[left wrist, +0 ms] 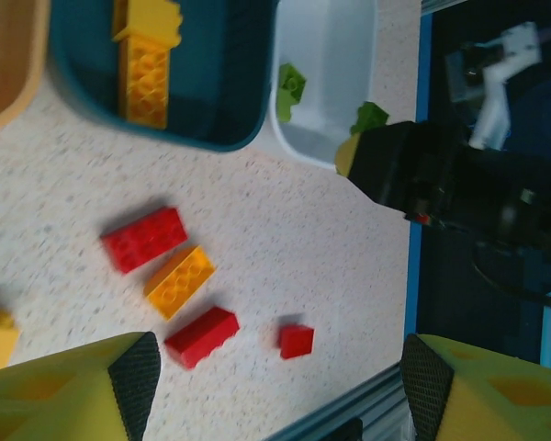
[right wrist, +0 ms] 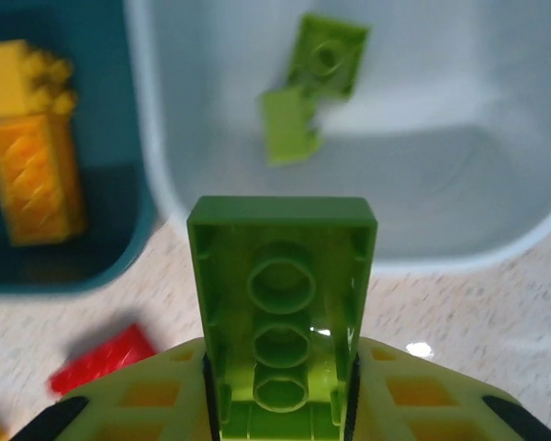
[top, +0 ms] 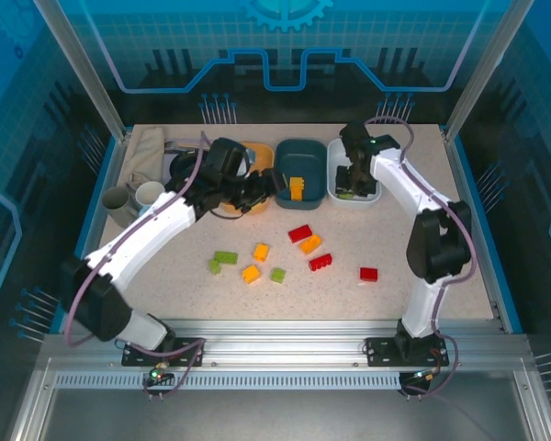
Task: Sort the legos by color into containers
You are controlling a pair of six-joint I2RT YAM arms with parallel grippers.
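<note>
My right gripper is shut on a light green lego, held just short of the near rim of the white tub. Another green lego lies inside that tub. In the top view the right gripper hovers over the white tub. My left gripper is open, with nothing between its black pads, and hangs by the teal tub. That tub holds yellow legos. The orange tub is mostly hidden by the left arm. Red legos, orange legos and green legos lie loose on the table.
A grey mug and a white mug stand at the back left beside a folded cloth. A lone red lego lies toward the right. The table's blue edge runs close to the left gripper's right finger.
</note>
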